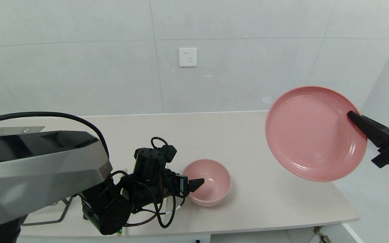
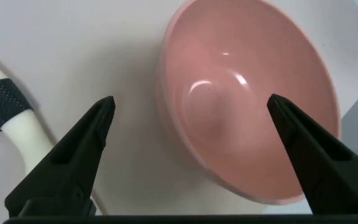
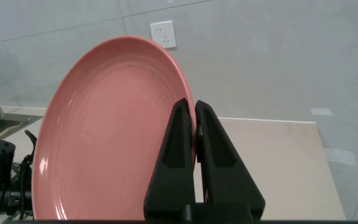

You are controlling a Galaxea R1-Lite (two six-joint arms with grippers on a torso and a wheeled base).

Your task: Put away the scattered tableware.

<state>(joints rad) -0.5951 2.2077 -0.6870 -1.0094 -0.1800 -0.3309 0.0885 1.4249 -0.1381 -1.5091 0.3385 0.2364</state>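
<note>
**Plate aloft at counter's right end, bowl between open jaws**

Plate (image 1: 312,135), pink and ringed with faint ridges, hangs in the air above the right end of the counter (image 1: 248,141), tipped steeply so its upper face turns toward the robot's left. The right gripper (image 1: 351,115) has it by the rim on the robot's right: the right wrist view shows the plate (image 3: 104,137) on edge with the two black fingers of the gripper (image 3: 190,111) pressed together on the rim, only a sliver of pink between them.

The second piece, a pink bowl (image 1: 211,184), sits upright on the counter near its front edge, about midway along. The left gripper (image 1: 198,184) is level with the bowl's left side, jaws spread wide and holding nothing. In the left wrist view the gripper (image 2: 191,102) straddles the bowl (image 2: 253,106): one finger lies outside it over bare counter (image 2: 73,50), the other over the far part of the bowl, so the near rim falls between them. Whether either finger touches the bowl cannot be told.

Just beside the outer finger lies a white handle (image 2: 11,118) wrapped with a black mesh band. A wire frame (image 1: 59,209) stands at the counter's left front corner. A white outlet (image 1: 187,56) is set in the grey tiled wall behind, also visible above the plate in the right wrist view (image 3: 163,34).
</note>
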